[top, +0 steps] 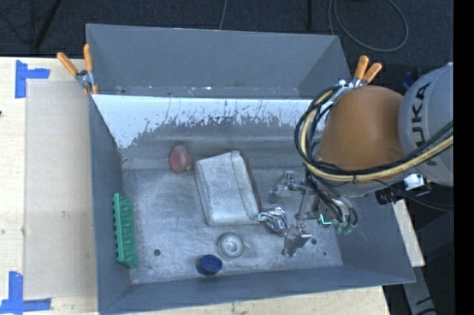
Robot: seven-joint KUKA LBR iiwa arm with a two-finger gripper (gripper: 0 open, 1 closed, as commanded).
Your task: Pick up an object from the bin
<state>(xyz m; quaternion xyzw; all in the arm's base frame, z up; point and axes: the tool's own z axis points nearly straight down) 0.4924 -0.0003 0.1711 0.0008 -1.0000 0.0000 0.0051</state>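
My gripper (286, 230) hangs low over the bin floor at the right, open, with a crumpled silver object between its fingers. Just left of it lies a grey-white rectangular block (224, 187), its right edge close to the nearer fingertip. A small clear round lid (231, 244) rests on the floor left of the gripper, toward the front. A blue cap (209, 264) lies a little further front-left of that lid.
A pinkish round lump (178, 157) sits near the back left of the floor. A green toothed strip (124, 230) lies along the left wall. The arm's orange cover and cables overhang the bin's right side.
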